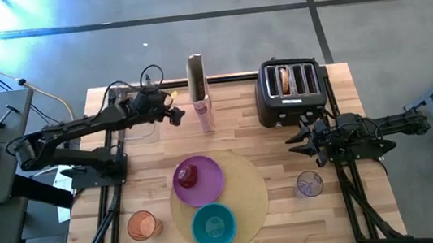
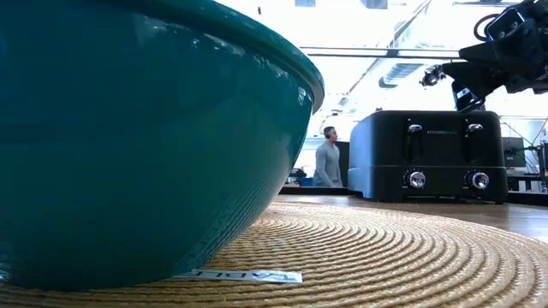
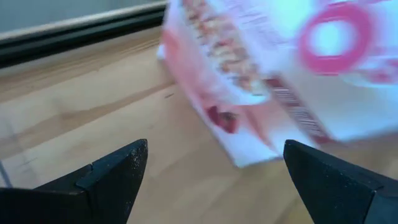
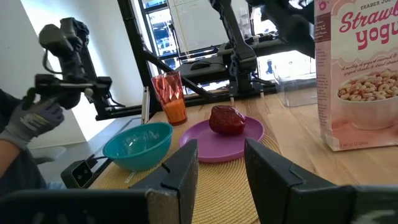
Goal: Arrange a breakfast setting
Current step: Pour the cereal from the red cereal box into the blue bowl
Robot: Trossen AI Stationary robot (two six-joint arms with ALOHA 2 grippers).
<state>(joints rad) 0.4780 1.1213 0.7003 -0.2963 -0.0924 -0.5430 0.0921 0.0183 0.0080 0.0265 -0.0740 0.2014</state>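
Observation:
A round tan mat [image 1: 244, 185] lies near the table's front. On it rest a purple plate [image 1: 207, 186], holding a red fruit [image 1: 187, 175], and a teal bowl [image 1: 214, 225]. An orange cup [image 1: 142, 225] stands left of the mat and a clear glass [image 1: 309, 184] right of it. My left gripper [image 1: 175, 114] hovers open just left of the upright cereal box [image 1: 200, 99], whose pink lower part [image 3: 249, 118] shows beyond the fingers; it touches nothing. My right gripper [image 1: 300, 140] waits open in front of the toaster, with nothing between its fingers [image 4: 186, 168].
The black four-slot toaster [image 1: 290, 88] stands at the back right with a tan bagel half [image 1: 283, 81] in one slot. A clear box [image 1: 140, 130] sits under the left arm. A person's gloved hand [image 4: 37, 115] shows beyond the table's front side.

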